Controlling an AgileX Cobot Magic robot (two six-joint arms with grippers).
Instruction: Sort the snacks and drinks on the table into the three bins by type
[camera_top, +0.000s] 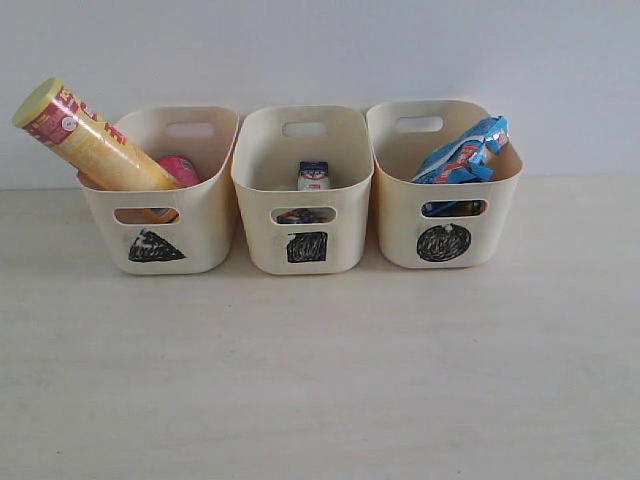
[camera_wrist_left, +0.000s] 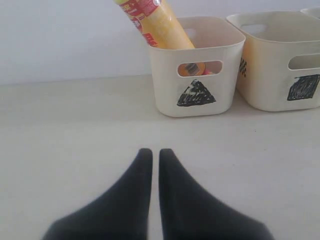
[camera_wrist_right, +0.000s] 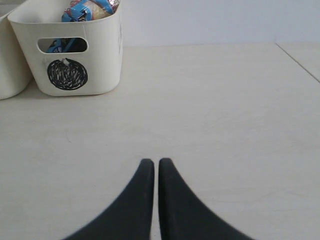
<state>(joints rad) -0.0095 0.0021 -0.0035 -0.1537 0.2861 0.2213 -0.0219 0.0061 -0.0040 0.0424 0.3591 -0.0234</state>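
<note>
Three cream bins stand in a row at the back of the table (camera_top: 320, 380). The triangle bin (camera_top: 160, 195) holds the yellow chip tube (camera_top: 95, 140), leaning out to the left, and the pink chip tube (camera_top: 180, 168). The square bin (camera_top: 305, 195) holds the blue-and-white carton (camera_top: 313, 176); a dark box (camera_top: 298, 215) shows through its handle slot. Inside the circle bin (camera_top: 445, 190) lies the blue foil bag (camera_top: 465, 152); the orange bag is not clearly visible. My left gripper (camera_wrist_left: 155, 152) and right gripper (camera_wrist_right: 155, 162) are shut and empty over bare table. Neither appears in the exterior view.
A pale wall rises behind the bins. The table's right edge (camera_wrist_right: 299, 61) shows in the right wrist view. The triangle bin (camera_wrist_left: 196, 70) and square bin (camera_wrist_left: 285, 60) lie ahead of the left gripper, the circle bin (camera_wrist_right: 70, 50) ahead of the right.
</note>
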